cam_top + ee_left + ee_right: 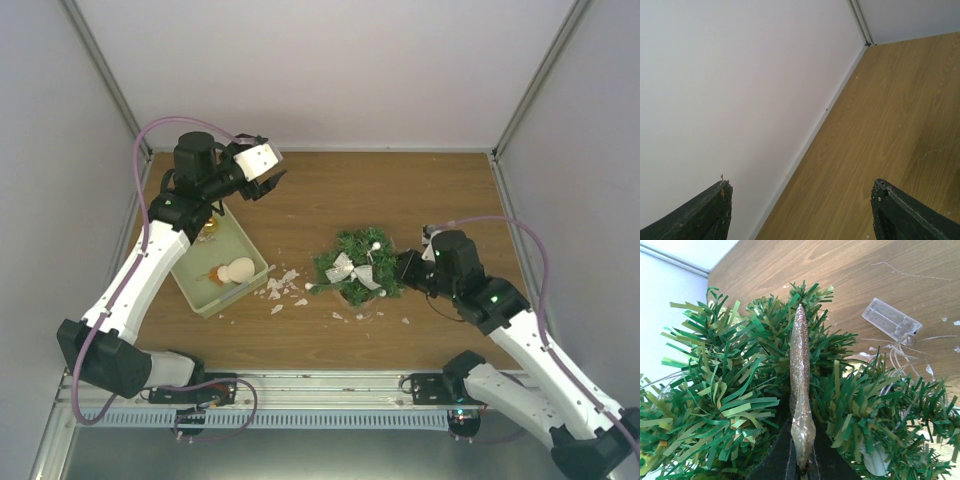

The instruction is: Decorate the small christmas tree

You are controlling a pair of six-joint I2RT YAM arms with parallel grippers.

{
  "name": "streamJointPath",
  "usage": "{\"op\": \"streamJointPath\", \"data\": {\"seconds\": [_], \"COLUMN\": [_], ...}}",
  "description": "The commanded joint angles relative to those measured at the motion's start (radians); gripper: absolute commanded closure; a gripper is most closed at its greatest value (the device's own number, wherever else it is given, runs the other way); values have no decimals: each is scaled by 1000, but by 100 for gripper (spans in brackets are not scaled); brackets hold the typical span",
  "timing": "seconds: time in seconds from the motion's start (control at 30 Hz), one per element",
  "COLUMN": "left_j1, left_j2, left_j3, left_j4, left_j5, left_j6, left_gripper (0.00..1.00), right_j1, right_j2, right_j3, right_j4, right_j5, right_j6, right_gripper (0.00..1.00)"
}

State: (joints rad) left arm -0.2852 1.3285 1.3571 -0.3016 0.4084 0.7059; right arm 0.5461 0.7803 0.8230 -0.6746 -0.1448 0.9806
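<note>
Nearest, the right gripper [801,460] is closed on the lower end of a thin gold glitter ornament [800,380]. It points the ornament edge-on into the branches of the small christmas tree [730,390], probably so the needles will catch it. The tree [355,245] lies at mid-table, just left of that gripper, and already carries a silver bow [343,268]. A clear battery box [890,320] with thin wires lies on the table [400,200] just behind the tree, likely for lights.

To the left, the pale green tray [215,308] holds a cream egg-shaped ornament [240,270]. White scraps [285,285] lie between the tray and the tree. Farthest, the left gripper [260,188] hangs with its fingers spread wide and nothing between them. It sits raised beyond the tray's far end, seemingly parked clear of the work.
</note>
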Motion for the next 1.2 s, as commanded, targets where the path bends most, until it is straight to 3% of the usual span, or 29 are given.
{"op": "streamJointPath", "data": {"seconds": [0.0,0.2,0.37,0.57,0.67,1.17], "left_j1": [10,9,9,9,10,9], "left_j2": [-25,-26,-16,-12,-13,-2], "left_j3": [-6,-1,15,27,25,30], "left_j4": [58,59,52,44,42,38], "left_j5": [21,29,41,40,41,41], "left_j6": [-14,-20,-32,-31,-32,-34], "left_gripper": [24,24,23,23,23,23], "right_j1": [33,35,36,35,35,35], "right_j2": [15,-24,-33,-33,-29,-70], "right_j3": [21,61,83,83,80,195], "right_j4": [-3,-65,-97,-104,-109,-298], "right_j5": [51,88,96,102,95,214], "right_j6": [15,4,-9,-18,-19,-4], "right_gripper": [100,98,79,77,67,53]}}
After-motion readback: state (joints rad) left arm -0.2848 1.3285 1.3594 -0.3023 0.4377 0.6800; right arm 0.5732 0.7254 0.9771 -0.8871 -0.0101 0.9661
